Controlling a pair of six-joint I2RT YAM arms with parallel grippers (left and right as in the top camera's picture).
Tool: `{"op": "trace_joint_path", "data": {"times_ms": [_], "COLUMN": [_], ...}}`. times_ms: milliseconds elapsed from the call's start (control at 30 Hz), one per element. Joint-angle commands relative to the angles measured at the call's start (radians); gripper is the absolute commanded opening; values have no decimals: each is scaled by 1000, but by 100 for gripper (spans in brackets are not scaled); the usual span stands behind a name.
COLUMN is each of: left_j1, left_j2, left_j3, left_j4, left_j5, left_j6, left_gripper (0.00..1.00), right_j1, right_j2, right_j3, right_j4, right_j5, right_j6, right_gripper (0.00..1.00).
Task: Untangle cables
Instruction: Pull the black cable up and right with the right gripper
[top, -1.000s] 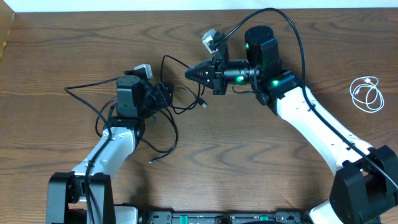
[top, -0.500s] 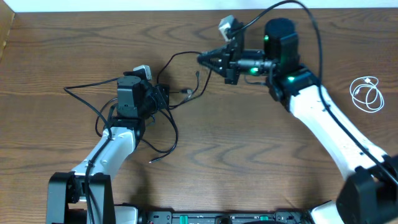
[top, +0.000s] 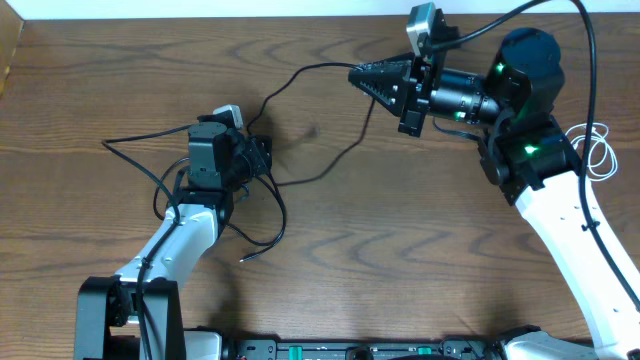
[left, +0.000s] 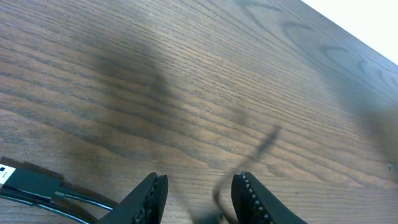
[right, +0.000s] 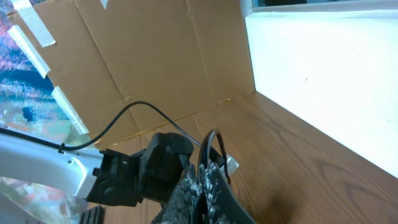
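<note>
The right gripper (top: 358, 75) is raised near the far edge of the table (top: 420, 240), tip pointing left, and is clamped tight on 1 of the 2 black cables (top: 320, 67). In the right wrist view a thin black loop stands out of its closed fingertips (right: 202, 180), with a cardboard wall (right: 155, 56) behind.

From that grip 1 strand arcs left and down to the left gripper (top: 258, 158). A 2nd strand drops from the grip, curves back low over the wood and reaches the same spot. Both hang clear of the table for most of their run.

The left gripper sits low at centre-left, on the dark bunch where the black cables meet. From there, other strands trail left and toward the near edge, lying slack on the wood, with 1 free end beside the left arm.

In the left wrist view its 2 fingers (left: 152, 199) stand partly apart, and a blurred black strand rises between them. The bunch lies below the frame edge, so I cannot tell whether the jaws pinch anything. A black plug (left: 28, 182) lies on the table at lower left of that view.

The white cable (top: 600, 150) lies coiled at the right edge, well apart from the black ones and partly hidden by the right arm.
</note>
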Motion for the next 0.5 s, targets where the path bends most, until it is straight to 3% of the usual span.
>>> {"op": "trace_joint_path", "data": {"times_ms": [0, 367, 467], "left_j1": [5, 5, 5], "left_j2": [-14, -14, -14], "left_j3": [16, 16, 16], "left_j4": [-3, -2, -2], "left_j5": [-13, -13, -13], "left_j6": [16, 16, 16], "left_gripper": [39, 40, 45], "right_j1": [-7, -66, -85], "right_j2": [-16, -16, -16], "right_j3": [3, 3, 3], "right_j4": [-7, -11, -27], "right_j5": [-2, -18, -32], "right_j6": [-13, 49, 48], "right_gripper": [1, 1, 1]}}
